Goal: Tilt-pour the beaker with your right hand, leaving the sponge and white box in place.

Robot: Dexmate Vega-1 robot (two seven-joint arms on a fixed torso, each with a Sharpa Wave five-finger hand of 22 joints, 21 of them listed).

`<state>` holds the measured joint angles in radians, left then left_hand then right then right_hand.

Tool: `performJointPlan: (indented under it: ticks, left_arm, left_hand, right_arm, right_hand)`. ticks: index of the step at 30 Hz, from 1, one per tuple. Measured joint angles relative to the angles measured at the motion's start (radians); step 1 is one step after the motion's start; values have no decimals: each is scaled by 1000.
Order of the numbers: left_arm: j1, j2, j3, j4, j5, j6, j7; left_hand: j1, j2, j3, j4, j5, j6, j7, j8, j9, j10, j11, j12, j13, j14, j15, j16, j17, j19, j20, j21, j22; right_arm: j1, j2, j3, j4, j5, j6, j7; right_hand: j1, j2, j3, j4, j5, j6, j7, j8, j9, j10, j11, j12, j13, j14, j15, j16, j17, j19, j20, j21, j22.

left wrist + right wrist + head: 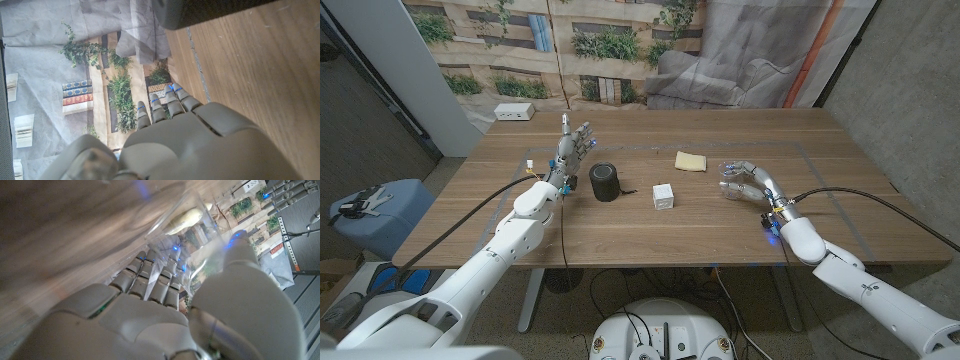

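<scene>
Beaker [733, 180]: clear, thin-walled vessel, at 3 o'clock on the bench [620, 235], gripped in the right hand [752, 187]. In the right wrist view its transparent wall [190, 225] lies across the fingers [150, 280], which wrap one side while the thumb presses the other. Judged light, rigid, slick and breakable; best held around the mid-body with even pressure, tilting slowly. Contents cannot be made out.

White box [663, 196]: small cube at bench centre, well apart from the beaker. No legible marking.

Black cylinder [605, 183]: dark, upright, at 9 o'clock from the box, just beside the left hand.

Left hand [572, 150]: raised at 10 o'clock, fingers [165, 105] extended and apart, holding nothing.

Sponge [691, 161]: yellow pad at 1 o'clock, between box and far edge, near the beaker but not touching.

White power strip [514, 112]: far corner, 11 o'clock. No writing readable anywhere.
</scene>
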<state>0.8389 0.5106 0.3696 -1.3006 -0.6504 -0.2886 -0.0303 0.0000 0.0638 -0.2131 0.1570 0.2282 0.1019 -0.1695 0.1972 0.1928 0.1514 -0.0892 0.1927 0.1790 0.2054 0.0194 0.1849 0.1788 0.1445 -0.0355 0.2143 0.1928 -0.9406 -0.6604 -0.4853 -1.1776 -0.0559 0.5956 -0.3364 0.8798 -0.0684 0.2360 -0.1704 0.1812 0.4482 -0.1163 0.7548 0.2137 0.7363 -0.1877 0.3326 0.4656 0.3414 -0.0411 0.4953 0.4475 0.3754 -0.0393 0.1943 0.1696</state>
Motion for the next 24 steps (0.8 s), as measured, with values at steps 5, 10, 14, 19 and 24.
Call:
performJointPlan:
  ticks: [5, 10, 14, 19, 24]
  left_arm:
    - [0, 0, 0, 0, 0, 0, 0]
    - [0, 0, 0, 0, 0, 0, 0]
    - [0, 0, 0, 1, 0, 0, 0]
    - [0, 0, 1, 1, 0, 0, 0]
    - [0, -1, 1, 1, 0, 0, 0]
  left_hand:
    - [0, 0, 0, 0, 0, 0, 0, 0, 0, 0, 0, 0, 0, 0, 0, 0, 0, 0, 0, 0, 0]
    - [0, 0, 0, 0, 0, 0, 0, 0, 0, 0, 0, 0, 0, 0, 0, 0, 0, 0, 0, 0, 0]
    - [0, 0, 0, 0, 0, 0, 0, 0, 0, 0, 0, 0, 0, 0, 0, 0, 0, 0, 0, 0, 0]
    - [0, 0, 0, 0, 0, 0, 0, 0, 0, 0, 0, 0, 0, 0, 0, 0, 0, 0, 0, 0, 0]
    - [0, 0, 0, 0, 0, 0, 0, 0, 0, 0, 0, 0, 0, 0, 0, 0, 0, 0, 0, 0, 0]
  right_arm:
    - [-2, -1, -3, 0, 8, -3, 0]
    - [-4, -6, -4, 0, 21, -3, 7]
    - [-5, -10, -5, 4, 27, -1, 14]
    - [0, -13, -6, 18, 45, 16, 38]
    - [8, -16, -6, 34, 59, 31, 58]
  right_hand:
    - [0, 0, -4, 4, 0, 0, 0, 0, 0, 0, 0, -2, 0, 0, 0, 4, 0, 0, 0, 0, 0]
    - [0, 0, -4, 4, 0, -4, -4, -4, 0, 0, 0, -8, 0, 0, 0, 4, 0, 0, 0, 0, 0]
    - [0, 0, -8, 8, 0, -9, -9, -10, 0, -4, -5, -16, 0, -1, 0, 4, -1, 0, 0, 0, 0]
    - [0, 0, -15, 15, 0, -20, -20, -23, 0, -18, -19, -29, 5, -17, -2, 0, -7, 0, 0, 0, 0]
    - [20, 20, -17, 19, 0, -36, -36, -42, -5, -55, -25, -48, 13, -36, 0, -8, -17, -5, -6, 0, 0]
